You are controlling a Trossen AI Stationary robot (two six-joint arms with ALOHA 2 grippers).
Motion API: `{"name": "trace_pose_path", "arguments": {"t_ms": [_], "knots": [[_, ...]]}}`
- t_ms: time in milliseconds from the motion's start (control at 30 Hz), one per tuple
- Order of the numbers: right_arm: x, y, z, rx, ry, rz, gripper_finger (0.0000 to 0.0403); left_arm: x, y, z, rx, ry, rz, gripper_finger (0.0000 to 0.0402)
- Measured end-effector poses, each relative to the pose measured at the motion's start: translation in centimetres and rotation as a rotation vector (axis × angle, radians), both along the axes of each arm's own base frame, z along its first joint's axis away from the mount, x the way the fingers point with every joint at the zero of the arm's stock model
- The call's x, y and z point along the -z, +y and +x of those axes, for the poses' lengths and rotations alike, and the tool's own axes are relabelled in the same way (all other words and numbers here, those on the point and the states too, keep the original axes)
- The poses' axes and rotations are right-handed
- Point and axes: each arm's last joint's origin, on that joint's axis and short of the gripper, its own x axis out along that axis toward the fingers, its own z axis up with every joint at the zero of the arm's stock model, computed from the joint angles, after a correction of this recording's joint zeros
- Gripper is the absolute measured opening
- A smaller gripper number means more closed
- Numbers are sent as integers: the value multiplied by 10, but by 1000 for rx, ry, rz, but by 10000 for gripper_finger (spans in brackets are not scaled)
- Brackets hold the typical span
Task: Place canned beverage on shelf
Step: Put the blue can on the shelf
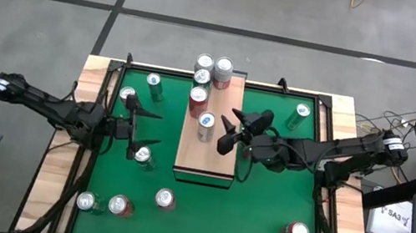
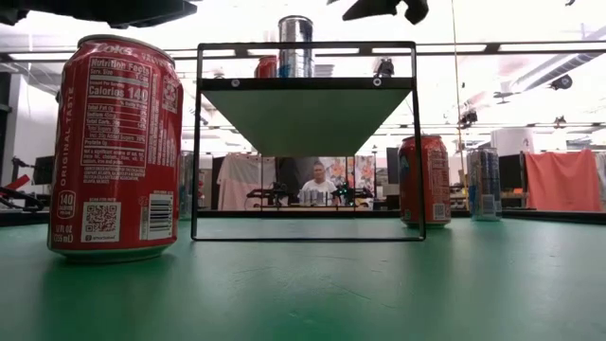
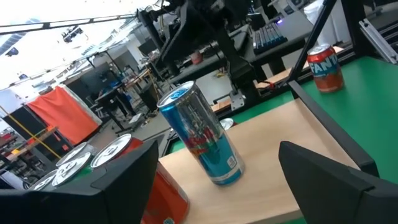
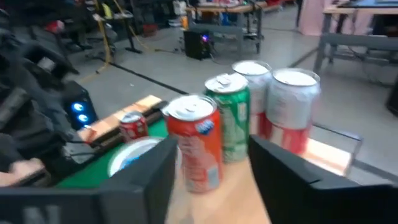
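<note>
over the green table (image 1: 259, 218), right end effector (image 1: 228, 132) (empty, part-open) hovers above the shelf (image 1: 217, 165).

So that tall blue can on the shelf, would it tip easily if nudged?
Probably. The blue can is slim and tall, so a push near its top would likely topple it. It looks rigid and smooth, so perhaps slippery. On its side it would likely roll along the shelf.
</note>
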Motion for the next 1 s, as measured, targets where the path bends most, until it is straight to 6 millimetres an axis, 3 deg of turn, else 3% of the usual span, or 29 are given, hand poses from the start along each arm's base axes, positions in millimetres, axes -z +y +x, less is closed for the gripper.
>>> {"name": "trace_pose_path", "arguments": {"t_ms": [200,333,633,1000], "knots": [[21,-3,12,31,59,15,65,1,1,-4,0,10,-8,318],[34,-6,22,47,88,13,16,2,1,-5,-1,9,-18,318],[56,-5,39,57,78,43,13,4,1,-4,-1,23,-23,318],[59,-3,45,31,69,46,13,3,1,-3,0,19,-9,318]]}}
